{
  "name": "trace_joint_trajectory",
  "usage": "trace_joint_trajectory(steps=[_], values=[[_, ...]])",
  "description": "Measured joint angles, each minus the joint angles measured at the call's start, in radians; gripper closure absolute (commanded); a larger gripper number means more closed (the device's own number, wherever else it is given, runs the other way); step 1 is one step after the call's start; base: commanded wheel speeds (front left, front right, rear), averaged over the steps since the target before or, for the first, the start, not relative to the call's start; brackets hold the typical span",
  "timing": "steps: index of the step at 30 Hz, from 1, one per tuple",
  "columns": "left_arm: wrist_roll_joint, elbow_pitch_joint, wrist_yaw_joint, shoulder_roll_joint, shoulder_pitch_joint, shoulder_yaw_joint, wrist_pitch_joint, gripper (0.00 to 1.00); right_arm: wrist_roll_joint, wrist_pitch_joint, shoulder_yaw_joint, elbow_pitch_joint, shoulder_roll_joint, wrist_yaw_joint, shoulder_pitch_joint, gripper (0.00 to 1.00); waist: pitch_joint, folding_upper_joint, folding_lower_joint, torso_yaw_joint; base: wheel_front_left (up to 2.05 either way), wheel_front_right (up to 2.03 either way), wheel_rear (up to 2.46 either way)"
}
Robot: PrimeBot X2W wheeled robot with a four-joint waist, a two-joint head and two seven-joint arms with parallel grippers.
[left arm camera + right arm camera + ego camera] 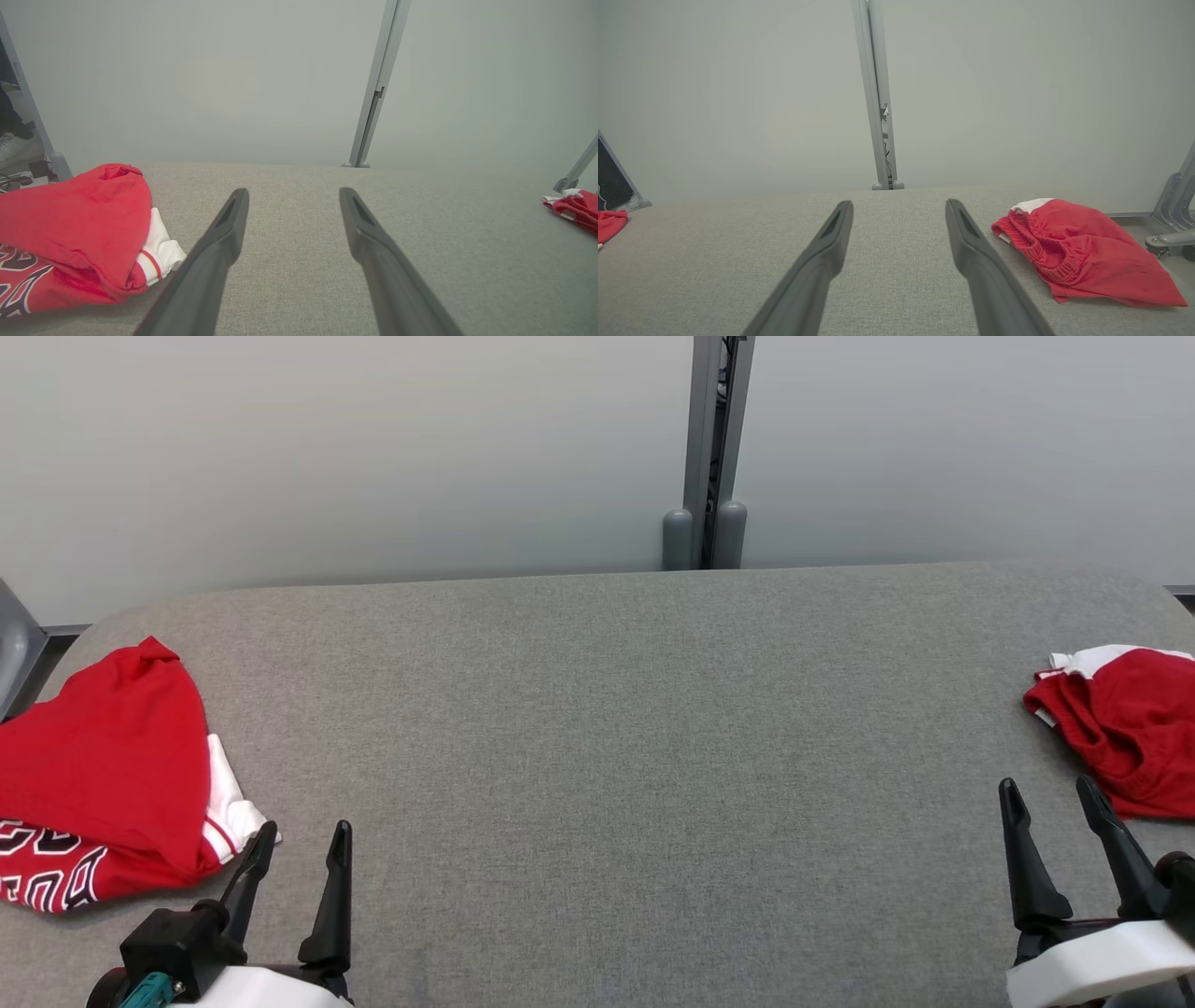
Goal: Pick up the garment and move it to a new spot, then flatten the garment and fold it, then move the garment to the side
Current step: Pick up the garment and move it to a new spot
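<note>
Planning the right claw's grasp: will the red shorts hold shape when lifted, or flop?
Probably floppy: the red shorts lie crumpled in soft folds, so they should sag. Likely light, being thin cloth. Pushed across the textured grey tabletop, they would probably bunch, not slide.

So the table [597, 728] is a big thing covered in grey woven fabric, with rounded corners on the far side. Right behind its far edge runs a plain pale grey wall [327, 457]. A metal post [707, 439] splits it near the table's middle, with two rounded caps [705, 537] at its foot. Off the table's right end sits a grey metal bracket [1174, 205]. Light's soft and even.
</note>
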Motion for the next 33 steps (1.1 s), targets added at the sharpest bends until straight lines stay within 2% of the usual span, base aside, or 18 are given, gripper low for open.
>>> trace_joint_trajectory(steps=[21, 27, 33], values=[[-0.017, 0.014, 0.004, 0.003, -0.012, -0.010, -0.005, 0.00, -0.005, -0.004, -0.014, -0.013, 0.010, 0.000, 0.006, 0.00, 0.009, 0.0000, 0.0000, 0.015, 0.00, 0.00, 0.00], [-0.022, 0.027, 0.004, -0.005, -0.043, -0.008, -0.021, 0.00, -0.006, 0.000, -0.008, -0.029, 0.012, 0.000, 0.011, 0.00, 0.013, 0.0000, 0.0000, 0.065, 0.00, 0.00, 0.00], [-0.033, 0.043, 0.010, -0.002, -0.054, 0.010, -0.041, 0.00, -0.006, 0.006, 0.015, -0.055, 0.014, 0.000, 0.005, 0.00, 0.019, 0.0000, 0.0000, 0.150, 0.00, 0.00, 0.00]])
